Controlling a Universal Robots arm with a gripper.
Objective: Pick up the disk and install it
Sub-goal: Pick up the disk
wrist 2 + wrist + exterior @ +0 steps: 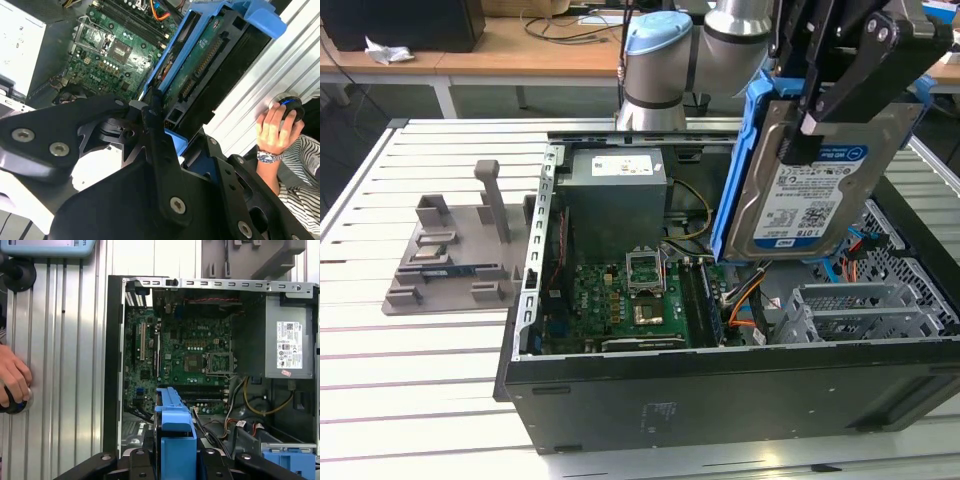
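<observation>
On the exterior view's left you have a grey plastic fixture (450, 255) lying on the white slatted table (420, 380), just beside the open computer case (720, 400). Move across into the case and you meet the green motherboard (610, 305) on its floor, with the grey power supply (615, 195) behind it. Further toward the exterior view's right, your gripper (807, 125) is pinching the disk (810, 200) by its upper edge. The disk hangs upright and slightly tilted in the air above the case, with its label facing the camera and its blue rails along the sides. It is clear of the grey metal drive bay (860, 310), which sits below it in the case's right-hand corner. In the second wrist view, a person's hand (275, 127) rests on a dark round object (292, 107) on the table outside the case.
</observation>
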